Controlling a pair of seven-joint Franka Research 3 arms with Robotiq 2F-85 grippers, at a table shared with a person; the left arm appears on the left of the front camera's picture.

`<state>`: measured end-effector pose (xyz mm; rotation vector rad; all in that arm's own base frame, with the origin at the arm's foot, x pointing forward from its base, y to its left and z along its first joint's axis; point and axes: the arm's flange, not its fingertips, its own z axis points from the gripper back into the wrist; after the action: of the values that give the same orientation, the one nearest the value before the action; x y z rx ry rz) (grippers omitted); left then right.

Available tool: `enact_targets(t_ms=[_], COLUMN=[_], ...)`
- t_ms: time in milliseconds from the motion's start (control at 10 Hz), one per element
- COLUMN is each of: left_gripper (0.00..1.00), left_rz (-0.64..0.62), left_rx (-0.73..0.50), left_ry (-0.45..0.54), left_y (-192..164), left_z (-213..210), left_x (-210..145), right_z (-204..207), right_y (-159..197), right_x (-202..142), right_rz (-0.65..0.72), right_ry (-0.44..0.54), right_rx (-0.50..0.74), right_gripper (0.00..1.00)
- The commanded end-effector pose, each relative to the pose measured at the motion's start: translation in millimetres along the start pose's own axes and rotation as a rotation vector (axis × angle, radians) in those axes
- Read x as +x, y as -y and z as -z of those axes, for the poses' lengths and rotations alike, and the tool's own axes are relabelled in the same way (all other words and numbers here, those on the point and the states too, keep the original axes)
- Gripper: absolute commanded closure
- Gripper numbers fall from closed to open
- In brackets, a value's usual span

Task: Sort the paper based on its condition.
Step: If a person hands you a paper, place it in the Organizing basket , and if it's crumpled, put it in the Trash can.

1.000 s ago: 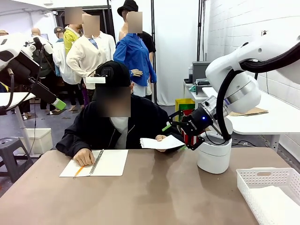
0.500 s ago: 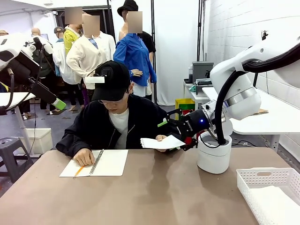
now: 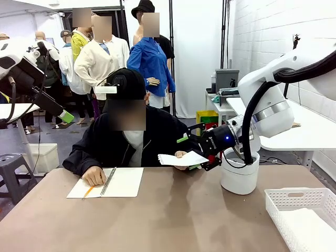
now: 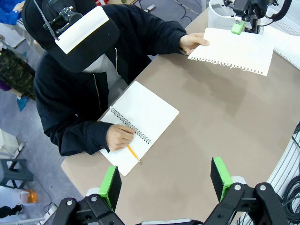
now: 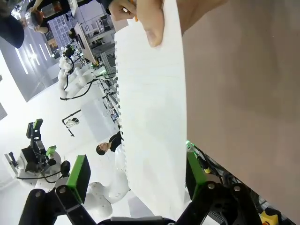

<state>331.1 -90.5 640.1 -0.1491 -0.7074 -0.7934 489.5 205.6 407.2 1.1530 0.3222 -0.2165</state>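
The person's hand [image 3: 180, 154] is holding the paper [image 3: 181, 159] out above the table [image 3: 173, 220], at its far edge, just beside the notebook [image 3: 123, 181]. The right pincer [image 3: 189, 153] is standing with its fingers wide apart, the sheet's free end lying between them; nothing is being gripped yet. In the right wrist view the sheet is running face-on up the gap, nearer one pad than the other.

To do this handover well, the pincer is probably needing to centre the sheet between its pads, reach a little deeper past the limp edge, and close squarely on flat paper away from the ragged holes. A pull while the person's thumb is still pinching could tear so thin a sheet, so the lift should wait for the release.

The left pincer [image 4: 165, 180] is hanging high over the table, fingers apart and empty.

Compared with a second ago, the right pincer is sitting closer to the person, now straddling the sheet rather than hanging back from it. Its fingers are just as wide, and the paper and the left arm are resting where they were.
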Motion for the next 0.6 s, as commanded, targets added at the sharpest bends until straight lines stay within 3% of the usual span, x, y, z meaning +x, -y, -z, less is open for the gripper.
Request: enact_targets(t_ms=[0,100,400,500], left_gripper=[0.00,0.00,0.00,0.00], left_rz=[-0.002,-0.002,-0.002,-0.002], left_rx=[0.007,0.007,0.007,0.007], left_ry=[-0.009,-0.009,-0.009,-0.009], left_y=[0.4,0.4,0.4,0.4], left_z=[-0.2,-0.2,-0.2,-0.2], left_x=[-1.1,-1.1,-1.1,-1.1], right_z=[-2.3,0.0,0.0,-2.1], right_y=[8.6,0.0,0.0,0.4], right_x=[-1.0,0.0,0.0,-0.1], right_rz=[-0.048,0.000,0.000,-0.010], right_ry=[-0.027,0.000,0.000,-0.008], right_rx=[0.056,0.000,0.000,0.005], right_gripper=[0.00,0.00,0.00,0.18])
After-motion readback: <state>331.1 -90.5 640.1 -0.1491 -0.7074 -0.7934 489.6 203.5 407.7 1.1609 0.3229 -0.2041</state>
